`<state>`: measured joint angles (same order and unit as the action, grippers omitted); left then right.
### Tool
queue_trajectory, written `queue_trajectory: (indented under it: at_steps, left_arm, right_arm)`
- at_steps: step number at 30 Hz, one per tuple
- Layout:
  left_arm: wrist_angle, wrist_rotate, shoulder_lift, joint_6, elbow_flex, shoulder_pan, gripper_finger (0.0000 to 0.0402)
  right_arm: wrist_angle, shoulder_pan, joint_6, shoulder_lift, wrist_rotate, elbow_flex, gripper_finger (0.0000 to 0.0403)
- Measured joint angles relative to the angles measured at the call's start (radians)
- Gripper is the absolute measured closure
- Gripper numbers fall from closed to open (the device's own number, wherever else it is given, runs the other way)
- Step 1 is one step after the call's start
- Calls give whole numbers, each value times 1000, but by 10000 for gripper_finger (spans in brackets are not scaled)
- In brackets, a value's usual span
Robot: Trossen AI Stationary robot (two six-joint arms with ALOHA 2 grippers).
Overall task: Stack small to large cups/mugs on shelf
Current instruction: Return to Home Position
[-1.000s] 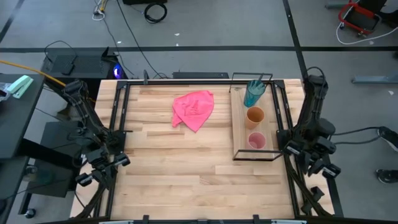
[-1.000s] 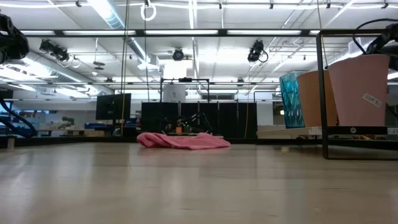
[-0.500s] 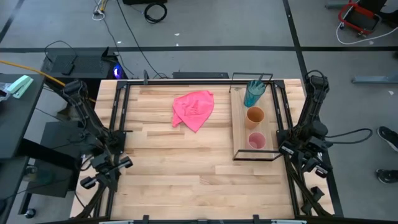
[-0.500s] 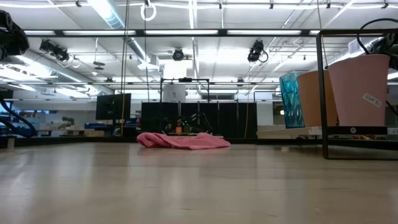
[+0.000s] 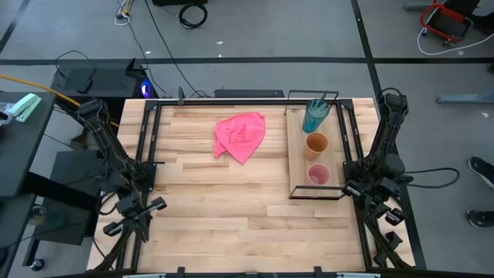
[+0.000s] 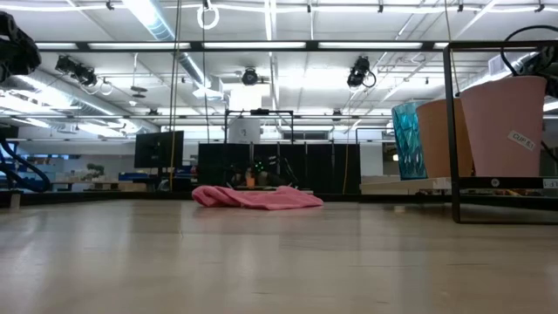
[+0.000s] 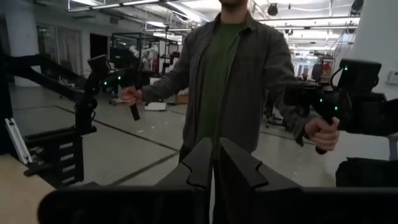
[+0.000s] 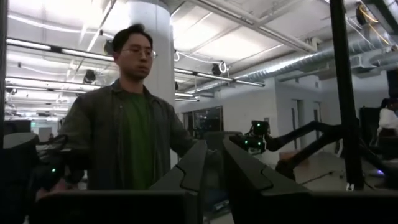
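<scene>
**All three cups on the shelf; arms tucking in to rest**

The left gripper (image 7: 214, 144) has its jaws pressed together on nothing, while the right gripper (image 8: 214, 147) shows a narrow gap and is also empty. The right one sits just beside the near end of the shelf (image 5: 296, 166), outside its wire frame, and the left is well apart from the shelf across the table. Along the shelf stand the pink cup (image 5: 318, 175) nearest, the orange cup (image 5: 316, 144) in the middle and the teal cup (image 5: 314, 116) farthest. The placing looks finished, so this reads as the return to rest. What remains is probably to settle both arms clear of the shelf's frame.
</scene>
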<state>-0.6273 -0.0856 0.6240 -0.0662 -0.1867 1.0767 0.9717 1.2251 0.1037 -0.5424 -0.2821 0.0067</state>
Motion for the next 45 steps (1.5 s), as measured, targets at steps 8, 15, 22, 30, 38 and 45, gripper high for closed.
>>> queue_trajectory:
  at_steps: [8,15,22,30,38,45]
  left_arm:
    - [85,0,-94,-38,0,0,368]
    - [191,0,-213,24,0,0,373]
    - [290,0,-320,26,0,0,366]
    - [388,-1,-430,39,0,0,373]
    - [493,-1,-561,85,0,0,363]
    - [557,-1,-620,97,0,0,363]
  right_arm:
    - [-6,0,5,1,-5,0,346]
    - [-7,0,5,1,-5,0,346]
    - [-7,0,4,1,-5,1,346]
    - [-32,0,4,1,-5,1,346]
    - [-44,0,-17,1,-38,1,346]
    - [-44,0,-20,1,-38,1,346]
